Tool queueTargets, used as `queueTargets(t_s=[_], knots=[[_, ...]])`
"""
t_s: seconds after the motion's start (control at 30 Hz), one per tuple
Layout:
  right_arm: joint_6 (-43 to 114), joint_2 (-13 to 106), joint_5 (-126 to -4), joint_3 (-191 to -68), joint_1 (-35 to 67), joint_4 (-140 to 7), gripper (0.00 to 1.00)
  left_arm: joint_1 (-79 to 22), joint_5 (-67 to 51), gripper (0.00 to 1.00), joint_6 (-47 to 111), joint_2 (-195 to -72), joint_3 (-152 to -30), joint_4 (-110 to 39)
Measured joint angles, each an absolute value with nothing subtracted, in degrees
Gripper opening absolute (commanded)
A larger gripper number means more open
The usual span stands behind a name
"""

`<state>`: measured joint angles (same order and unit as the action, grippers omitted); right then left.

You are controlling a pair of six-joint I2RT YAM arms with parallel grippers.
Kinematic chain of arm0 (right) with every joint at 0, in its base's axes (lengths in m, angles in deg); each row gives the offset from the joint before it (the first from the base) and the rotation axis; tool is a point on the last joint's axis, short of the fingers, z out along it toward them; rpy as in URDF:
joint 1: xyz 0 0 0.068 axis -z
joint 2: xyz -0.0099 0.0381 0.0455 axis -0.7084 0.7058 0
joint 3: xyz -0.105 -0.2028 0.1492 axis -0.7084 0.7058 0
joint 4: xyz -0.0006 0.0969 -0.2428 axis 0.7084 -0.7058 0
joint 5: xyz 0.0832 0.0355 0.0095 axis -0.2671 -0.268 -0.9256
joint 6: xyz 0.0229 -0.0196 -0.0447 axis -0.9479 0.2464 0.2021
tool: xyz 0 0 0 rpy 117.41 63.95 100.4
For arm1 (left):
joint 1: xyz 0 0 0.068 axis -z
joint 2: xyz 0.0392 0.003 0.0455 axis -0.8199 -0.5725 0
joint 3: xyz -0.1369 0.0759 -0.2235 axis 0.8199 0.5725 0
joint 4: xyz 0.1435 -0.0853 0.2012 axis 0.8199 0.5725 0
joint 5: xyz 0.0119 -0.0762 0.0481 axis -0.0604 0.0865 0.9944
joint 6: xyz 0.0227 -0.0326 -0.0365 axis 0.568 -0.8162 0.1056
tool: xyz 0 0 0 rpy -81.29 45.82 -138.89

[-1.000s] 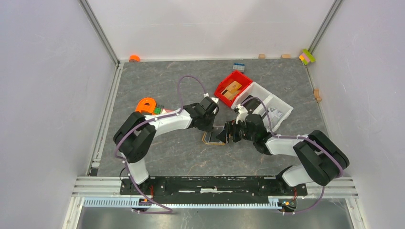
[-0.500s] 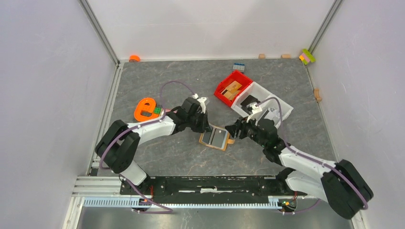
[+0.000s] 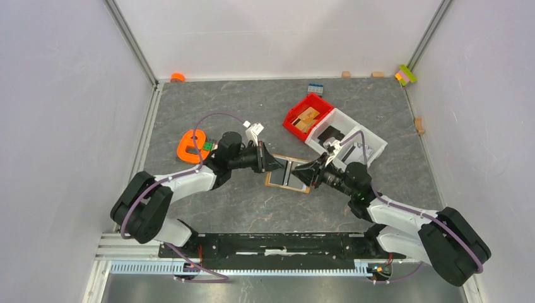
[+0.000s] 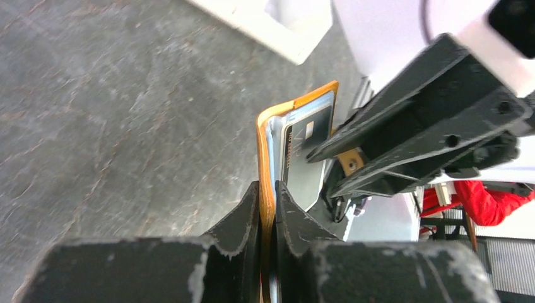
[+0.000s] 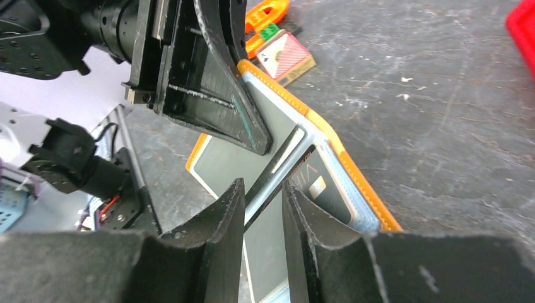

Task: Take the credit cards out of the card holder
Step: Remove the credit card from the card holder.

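The orange-tan card holder [image 3: 281,180] is held open in the air above mid-table. My left gripper [image 3: 276,166] is shut on its orange left edge [image 4: 262,139], pinching it at the fingertips [image 4: 267,188]. A dark grey credit card [image 5: 322,189] with a gold chip sits in a pale blue-grey slot and also shows in the left wrist view [image 4: 309,158]. My right gripper [image 3: 301,173] reaches in from the right. Its jaws [image 5: 264,186] stand narrowly apart, one on each side of a thin dark edge inside the holder. Whether that edge is a card or a flap is unclear.
A red bin [image 3: 307,117] and a white bin [image 3: 353,136] stand behind the right arm. An orange e-shaped piece [image 3: 191,144] with a green block lies left, next to a red-patterned card box [image 5: 287,57]. Small blocks [image 3: 405,74] line the back wall.
The left arm rose while keeping its grip on the holder's edge. The right gripper rose with the open holder and its jaws narrowed a lot.
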<state>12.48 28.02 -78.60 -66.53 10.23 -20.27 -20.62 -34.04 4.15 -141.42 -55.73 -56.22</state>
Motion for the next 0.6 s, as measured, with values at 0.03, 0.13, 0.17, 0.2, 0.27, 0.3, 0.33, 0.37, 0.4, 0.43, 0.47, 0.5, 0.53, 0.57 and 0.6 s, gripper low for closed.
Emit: queueTargets(t_s=[0.03,0.13,0.17,0.2,0.27,0.3,0.33,0.37,0.4,0.43,0.47,0.5,0.53,0.57,0.6], knots=[[11.98,28.26,-79.69,-66.31,10.23,-19.07,0.33,-20.62,-34.65,0.04,3.63,-140.63,-55.19,-57.93],[10.84,28.32,-81.74,-66.01,10.23,-16.67,0.32,-20.64,-35.81,0.06,2.64,-138.57,-53.53,-62.02],[10.64,28.32,-82.16,-65.99,10.23,-16.10,0.32,-20.64,-36.16,0.06,2.29,-137.94,-52.96,-63.22],[10.29,28.32,-82.53,-65.94,10.23,-15.46,0.32,-20.64,-36.34,0.07,1.97,-137.42,-52.48,-64.20],[9.55,28.34,-83.45,-65.86,10.23,-14.13,0.32,-20.68,-36.64,0.08,1.35,-136.50,-51.54,-66.41],[9.18,28.41,-83.95,-65.75,10.25,-13.23,0.32,-20.75,-36.91,0.08,0.92,-136.13,-51.10,-67.57],[8.50,28.61,-84.74,-65.62,10.30,-11.94,0.32,-20.84,-37.41,0.08,0.57,-135.89,-50.77,-68.68],[8.02,28.87,-85.24,-65.53,10.30,-11.03,0.32,-20.88,-37.80,0.08,0.11,-135.80,-50.45,-69.99],[7.63,29.15,-85.81,-65.42,10.30,-9.98,0.32,-20.90,-38.15,0.09,-0.35,-135.80,-50.18,-71.24],[7.02,29.52,-86.42,-65.33,10.34,-9.02,0.32,-20.95,-38.81,0.09,-0.94,-135.80,-49.86,-72.75],[6.60,29.74,-86.81,-65.24,10.34,-8.43,0.32,-20.97,-39.33,0.09,-1.53,-135.80,-49.55,-74.02],[6.23,29.94,-87.32,-65.18,10.34,-7.64,0.32,-20.99,-39.68,0.10,-1.99,-135.82,-49.31,-75.15],[5.79,30.14,-87.78,-65.11,10.36,-6.90,0.32,-20.99,-40.01,0.10,-2.38,-135.84,-49.16,-76.00],[5.38,30.29,-88.23,-65.07,10.38,-6.17,0.32,-20.99,-40.51,0.11,-2.95,-135.93,-49.02,-77.23],[5.11,30.42,-88.63,-65.07,10.43,-5.61,0.32,-20.99,-40.80,0.11,-3.41,-136.04,-48.98,-78.08]])
